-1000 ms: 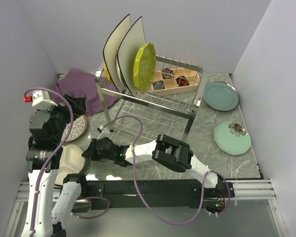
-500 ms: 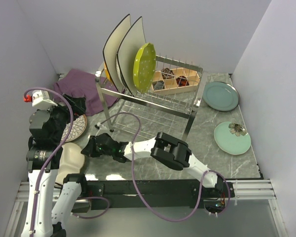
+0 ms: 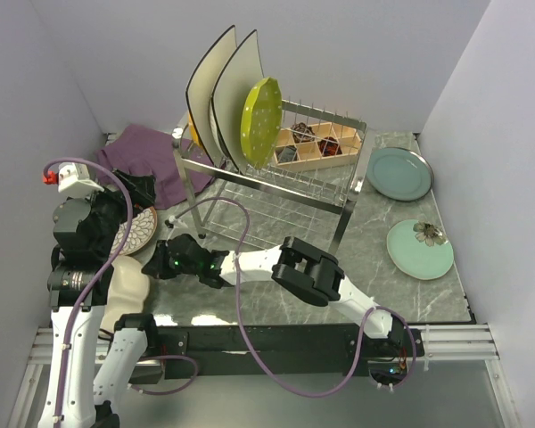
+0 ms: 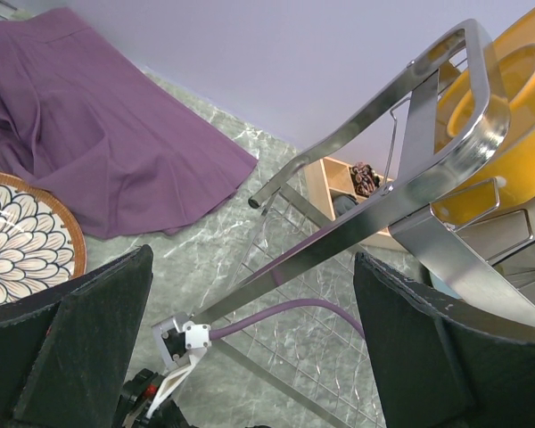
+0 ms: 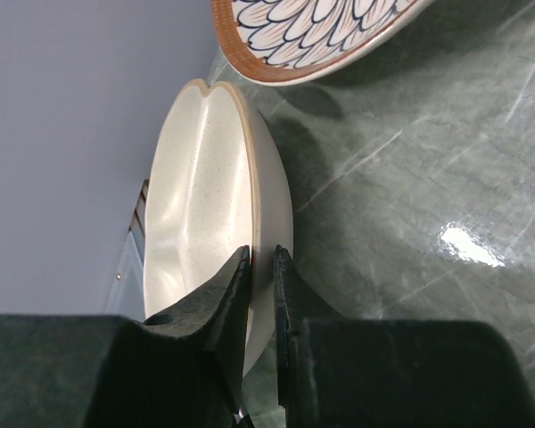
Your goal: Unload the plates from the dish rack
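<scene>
The dish rack (image 3: 276,183) stands at the back middle of the table. It holds two large cream square plates (image 3: 207,85) upright and a yellow-green round plate (image 3: 260,120). My right gripper (image 3: 160,265) is shut on the rim of a cream round plate (image 3: 125,285), which is tilted low over the table's front left; its pads (image 5: 236,276) pinch the plate's edge (image 5: 205,205). Just beyond lies the brown-rimmed patterned plate (image 3: 138,230) (image 5: 312,36). My left gripper (image 4: 250,357) is open and empty, facing the rack's leg frame (image 4: 410,178) and the yellow plate (image 4: 517,134).
A teal-grey plate (image 3: 399,172) and a mint flower plate (image 3: 419,249) lie flat at the right. A wooden compartment box (image 3: 319,145) sits behind the rack. A purple cloth (image 3: 152,160) lies at the back left. The right arm's purple cable (image 4: 276,316) arcs in front of the rack.
My right gripper has carried the cream plate a little left and away, closer to the patterned plate. The left arm has stayed still.
</scene>
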`<state>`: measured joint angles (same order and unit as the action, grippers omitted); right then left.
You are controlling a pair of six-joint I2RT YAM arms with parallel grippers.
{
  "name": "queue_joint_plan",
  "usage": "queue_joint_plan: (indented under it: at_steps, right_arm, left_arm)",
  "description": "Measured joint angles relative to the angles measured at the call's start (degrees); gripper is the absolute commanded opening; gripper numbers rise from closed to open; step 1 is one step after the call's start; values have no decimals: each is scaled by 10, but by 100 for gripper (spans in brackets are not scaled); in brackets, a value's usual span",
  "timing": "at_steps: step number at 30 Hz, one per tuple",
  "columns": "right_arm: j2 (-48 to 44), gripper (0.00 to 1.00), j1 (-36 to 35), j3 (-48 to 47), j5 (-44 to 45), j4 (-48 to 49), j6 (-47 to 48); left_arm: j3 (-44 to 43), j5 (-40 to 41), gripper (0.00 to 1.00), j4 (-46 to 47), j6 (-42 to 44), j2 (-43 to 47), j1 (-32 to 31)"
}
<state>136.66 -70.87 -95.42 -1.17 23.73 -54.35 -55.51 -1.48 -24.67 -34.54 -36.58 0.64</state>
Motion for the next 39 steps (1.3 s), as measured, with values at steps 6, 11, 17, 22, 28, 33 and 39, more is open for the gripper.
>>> queue_joint_plan:
  at_steps: [6, 11, 17, 22, 28, 33, 39]
  right_arm:
    - [0, 35, 0, -1, 1, -8, 7]
    - [0, 55, 1, -1, -4, 16, 7]
    - [-32, 72, 0, 46, -1, 64, 5]
    - [-106, 100, -5, 120, 19, 52, 33]
    - [-243, 100, -25, 168, 88, -69, 111]
    - [-360, 100, -82, 175, 205, -198, 183]
    - [-459, 97, -128, 126, 300, -364, 236]
  left_arm:
    - [0, -2, 100, 0, -1, 4, 0]
    - [0, -2, 100, -2, -1, 11, 0]
    - [-1, -4, 99, -5, 5, 18, 0]
    - [-21, -29, 99, -16, 26, 18, 0]
    - [-52, -90, 99, -23, 54, 21, 0]
    - [-52, -137, 99, -15, 53, 38, 0]
    - [-33, -185, 100, 6, 49, 39, 0]
